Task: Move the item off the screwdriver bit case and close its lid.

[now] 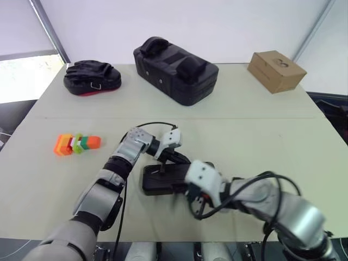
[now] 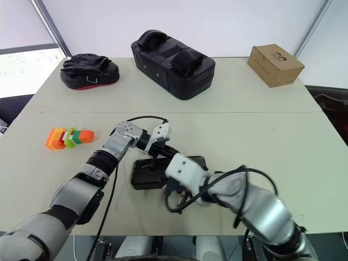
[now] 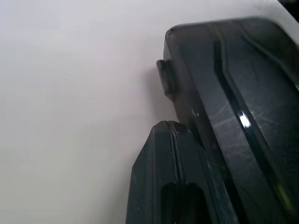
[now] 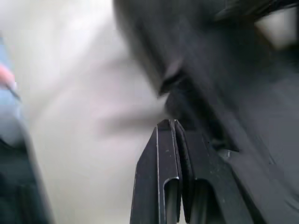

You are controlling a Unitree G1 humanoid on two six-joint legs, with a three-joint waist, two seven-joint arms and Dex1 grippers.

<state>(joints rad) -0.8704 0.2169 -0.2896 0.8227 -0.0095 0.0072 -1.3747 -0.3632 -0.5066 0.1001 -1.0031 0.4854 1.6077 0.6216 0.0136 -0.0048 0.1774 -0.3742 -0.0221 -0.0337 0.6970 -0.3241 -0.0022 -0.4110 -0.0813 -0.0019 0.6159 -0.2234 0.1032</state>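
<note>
The item (image 1: 76,144), a cluster of orange, green, yellow and red toy blocks, lies on the table well to the left of the screwdriver bit case (image 1: 157,182). The case is flat and dark and sits near the table's front edge. Its smoky lid (image 3: 243,102) lies down flat on it, with the small latch tab (image 3: 166,79) at the rim. My left gripper (image 1: 182,159) is shut, its tip at the case's far edge. My right gripper (image 1: 182,191) is shut and empty, just over the case's near right part.
A large black padded bag (image 1: 174,68) stands at the back middle of the table. A black pad with a red underside (image 1: 92,76) lies at the back left, and a cardboard box (image 1: 276,70) at the back right.
</note>
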